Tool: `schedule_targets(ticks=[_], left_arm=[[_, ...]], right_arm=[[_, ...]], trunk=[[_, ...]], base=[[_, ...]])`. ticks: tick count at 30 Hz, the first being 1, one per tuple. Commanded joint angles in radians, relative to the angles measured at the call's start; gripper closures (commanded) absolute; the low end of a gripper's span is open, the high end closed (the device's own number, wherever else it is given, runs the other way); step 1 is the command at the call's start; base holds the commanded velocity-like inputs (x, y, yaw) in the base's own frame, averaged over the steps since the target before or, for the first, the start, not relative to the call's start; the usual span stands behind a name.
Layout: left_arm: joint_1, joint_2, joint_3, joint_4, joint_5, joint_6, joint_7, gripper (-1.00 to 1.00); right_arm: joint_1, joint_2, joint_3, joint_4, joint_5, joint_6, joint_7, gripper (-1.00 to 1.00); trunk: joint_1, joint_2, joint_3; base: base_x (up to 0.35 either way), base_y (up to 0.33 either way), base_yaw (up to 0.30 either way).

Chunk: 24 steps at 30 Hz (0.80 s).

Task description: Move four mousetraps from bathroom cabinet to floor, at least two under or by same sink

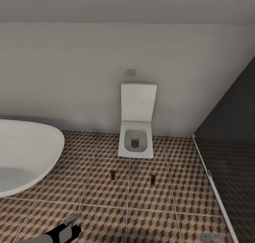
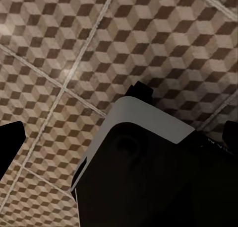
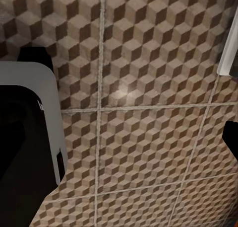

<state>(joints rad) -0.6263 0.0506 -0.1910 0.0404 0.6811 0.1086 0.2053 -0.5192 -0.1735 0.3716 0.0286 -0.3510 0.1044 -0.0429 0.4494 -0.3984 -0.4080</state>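
Observation:
Two small tan-brown pieces with dark parts lie on the bathroom floor in front of the toilet, one to the left and one to the right. They look like mousetraps but are too small to be sure. The cabinet and the sink are out of view. My left gripper hangs low at the bottom left, open and empty, with a dark finger at the edge of its wrist view. My right gripper is at the bottom right, open, its finger over bare tiles.
A white toilet with its lid up stands against the far wall. A white oval bathtub takes up the left side. A dark glass partition with a white sill runs along the right. My own grey and black body is below the arms.

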Motion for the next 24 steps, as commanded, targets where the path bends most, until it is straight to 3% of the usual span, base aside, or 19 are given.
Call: schedule_targets(ticks=[1, 24], left_arm=[[-0.001, 0.0, -0.008, 0.001, 0.006, 0.003, 0.002, -1.0], [-0.001, -0.002, -0.009, 0.0, 0.006, 0.002, 0.002, -1.0]], right_arm=[[-0.001, 0.0, 0.009, 0.001, -0.008, 0.003, -0.002, -1.0], [0.0, 0.0, 0.009, 0.001, -0.008, 0.003, -0.002, -1.0]], trunk=[[0.001, -0.002, 0.0], [0.001, -0.002, 0.037]], base=[[0.0, 0.0, 0.077], [0.0, 0.0, 0.083]])
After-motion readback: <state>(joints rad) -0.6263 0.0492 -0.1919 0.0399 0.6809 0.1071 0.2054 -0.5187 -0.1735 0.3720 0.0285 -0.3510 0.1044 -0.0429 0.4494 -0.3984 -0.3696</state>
